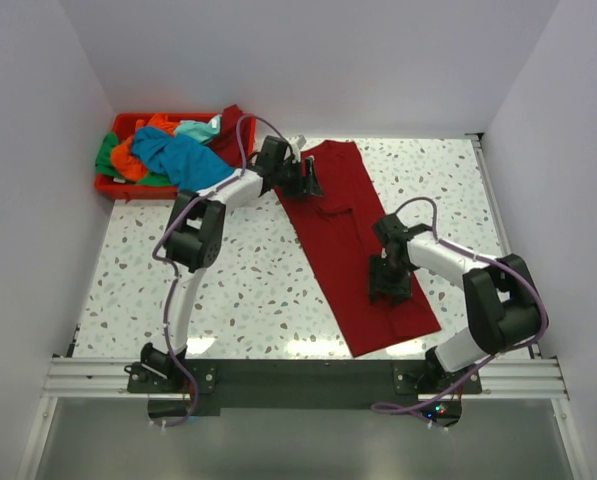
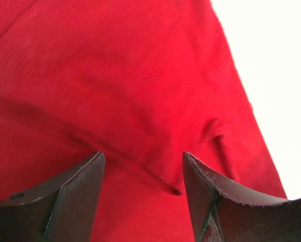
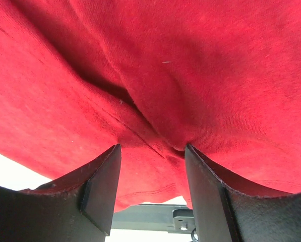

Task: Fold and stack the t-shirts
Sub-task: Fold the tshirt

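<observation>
A large dark red t-shirt (image 1: pixel 340 235) lies on the table as a long narrow strip, running from the far middle toward the near right. My left gripper (image 1: pixel 313 183) is at the strip's far left edge. In the left wrist view it (image 2: pixel 142 159) stands open just over the red cloth (image 2: pixel 140 75), with a small crease between its fingers. My right gripper (image 1: pixel 389 290) is down on the strip's near part. The right wrist view shows it (image 3: pixel 153 151) open, its fingers (image 3: pixel 102 186) either side of a rumpled fold and hem (image 3: pixel 190 65). More t-shirts, teal (image 1: pixel 183 160), orange (image 1: pixel 128 158) and green (image 1: pixel 106 155), are heaped at the far left.
The heap sits in a red plastic bin (image 1: pixel 113 187) against the left wall. White walls close in the speckled table (image 1: pixel 238 280) on three sides. A metal rail (image 1: pixel 298 378) with both arm bases runs along the near edge.
</observation>
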{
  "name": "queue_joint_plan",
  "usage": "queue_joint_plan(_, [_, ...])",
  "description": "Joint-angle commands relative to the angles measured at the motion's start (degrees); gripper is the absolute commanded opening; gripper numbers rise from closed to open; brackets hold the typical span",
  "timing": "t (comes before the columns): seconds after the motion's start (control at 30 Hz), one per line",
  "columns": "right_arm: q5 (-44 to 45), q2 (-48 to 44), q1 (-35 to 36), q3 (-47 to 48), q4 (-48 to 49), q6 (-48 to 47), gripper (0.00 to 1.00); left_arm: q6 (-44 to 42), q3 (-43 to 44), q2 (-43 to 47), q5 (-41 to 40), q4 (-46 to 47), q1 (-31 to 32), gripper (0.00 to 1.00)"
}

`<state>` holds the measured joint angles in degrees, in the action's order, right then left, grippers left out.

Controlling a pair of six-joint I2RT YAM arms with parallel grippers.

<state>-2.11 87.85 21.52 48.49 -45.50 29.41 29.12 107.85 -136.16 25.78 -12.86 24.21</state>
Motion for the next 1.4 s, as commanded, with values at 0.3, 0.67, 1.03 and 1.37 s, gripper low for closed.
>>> queue_joint_plan(0.3, [-3.4,4.3,11.0,-1.1,6.7,7.3,0.57,-2.4,-0.9,-4.3,-8.7,-4.3,-1.2,0.68])
queue_joint_plan(0.67, [-8.8,16.1,23.9,8.9,14.9,13.2,0.57,-14.1,6.7,-8.9,-8.6,-4.0,-2.5,0.70])
queue_joint_plan(1.03, [-6.5,23.4,30.4,22.9,11.1,11.4,0.56,-17.8,11.1,-8.3,-2.9,-2.7,-4.2,0.72])
queue_joint_plan(1.37, [1.3,8.0,30.3,24.6,-4.3,8.9,0.57,-18.8,9.1,8.6,-3.5,-6.0,-5.4,0.79])
